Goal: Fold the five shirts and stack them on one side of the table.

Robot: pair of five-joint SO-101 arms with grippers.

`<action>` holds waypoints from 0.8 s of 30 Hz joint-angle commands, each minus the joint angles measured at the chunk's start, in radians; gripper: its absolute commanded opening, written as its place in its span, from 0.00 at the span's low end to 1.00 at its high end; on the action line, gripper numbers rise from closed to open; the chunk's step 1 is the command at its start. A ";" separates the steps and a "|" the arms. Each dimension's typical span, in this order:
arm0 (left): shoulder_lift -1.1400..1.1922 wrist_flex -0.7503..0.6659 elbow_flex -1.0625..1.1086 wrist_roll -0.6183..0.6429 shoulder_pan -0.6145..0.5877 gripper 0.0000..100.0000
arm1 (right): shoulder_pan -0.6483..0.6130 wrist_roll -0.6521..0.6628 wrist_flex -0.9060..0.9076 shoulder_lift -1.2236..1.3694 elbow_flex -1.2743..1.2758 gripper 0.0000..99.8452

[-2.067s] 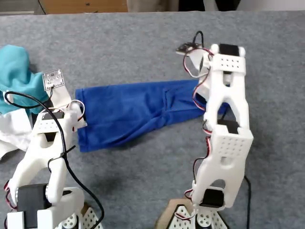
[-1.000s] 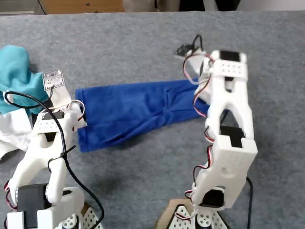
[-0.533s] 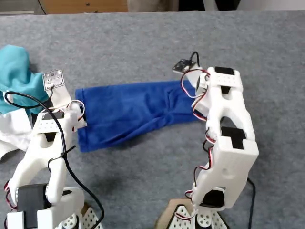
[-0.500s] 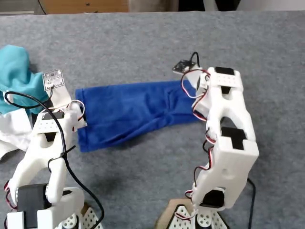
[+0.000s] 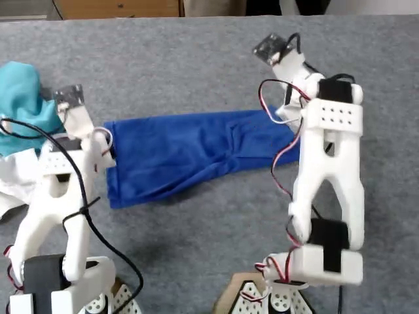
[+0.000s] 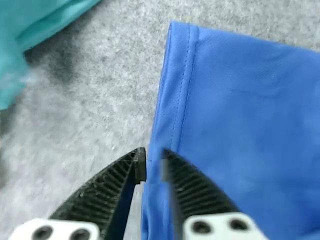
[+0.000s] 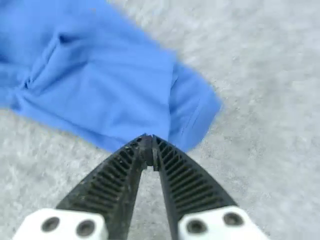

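Blue shirt (image 5: 183,154): folded into long strip, flat on grey table (image 5: 163,59) | left gripper (image 6: 153,164): narrowly parted at hem | right gripper (image 7: 148,145): pressed together, empty

A grey, felt-like table top (image 5: 196,59) carries a long, folded blue fabric shirt (image 5: 177,154) across its middle; at its left edge a crumpled teal cloth garment (image 5: 23,98) touches a white cloth garment (image 5: 16,173)

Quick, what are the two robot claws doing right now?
Left gripper: jaws a crack apart at the edge of the blue shirt, not clamping it.
Right gripper: jaws closed, holding nothing.
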 commanded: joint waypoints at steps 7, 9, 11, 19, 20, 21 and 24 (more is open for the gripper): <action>0.048 0.328 -0.295 0.002 -0.037 0.24 | 0.076 -0.264 -0.514 -0.002 0.381 0.00; 0.130 0.371 -0.325 -0.006 -0.038 0.24 | 0.088 -0.341 -0.667 -0.007 0.487 0.00; 0.222 0.400 -0.368 -0.006 -0.044 0.24 | 0.108 -0.408 -0.787 -0.015 0.565 0.00; 0.470 0.450 -0.522 -0.028 -0.041 0.23 | 0.183 -0.540 -0.862 -0.051 0.618 0.00; 0.492 0.450 -0.531 -0.028 -0.040 0.23 | 0.194 -0.546 -0.864 -0.051 0.618 0.00; 0.512 0.448 -0.543 -0.028 -0.038 0.23 | 0.202 -0.552 -0.867 -0.051 0.618 0.00; 0.579 0.446 -0.592 -0.028 -0.038 0.23 | 0.214 -0.552 -0.911 -0.051 0.636 0.00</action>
